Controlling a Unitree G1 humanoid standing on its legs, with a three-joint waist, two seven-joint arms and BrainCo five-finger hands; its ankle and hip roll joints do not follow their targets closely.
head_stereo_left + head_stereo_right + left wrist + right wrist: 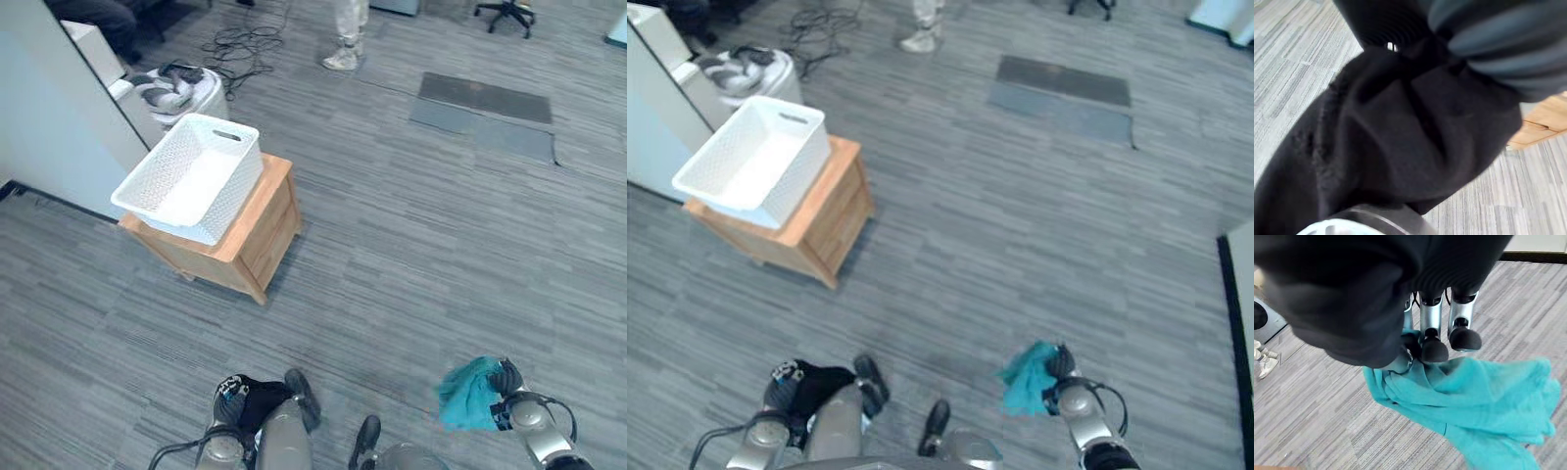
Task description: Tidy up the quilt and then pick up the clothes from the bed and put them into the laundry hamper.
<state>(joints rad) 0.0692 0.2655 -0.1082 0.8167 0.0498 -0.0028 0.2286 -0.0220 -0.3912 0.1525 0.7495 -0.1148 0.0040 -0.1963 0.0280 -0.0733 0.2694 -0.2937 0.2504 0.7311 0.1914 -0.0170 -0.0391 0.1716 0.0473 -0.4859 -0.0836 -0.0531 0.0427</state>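
Note:
My left hand hangs low at the lower left, shut on a bunched black garment that drapes over its fingers in the left wrist view. At the lower right, my right hand is shut on a teal garment. Its dark-tipped fingers curl into the teal cloth, which hangs above the carpet. The white perforated laundry hamper stands flat on a low wooden cabinet, ahead and to the left, well apart from both hands.
A white partition runs along the left. Behind the cabinet sits a white tub with grey things, with loose cables beyond it. A person's legs stand at the back. Grey carpet with dark mats lies between.

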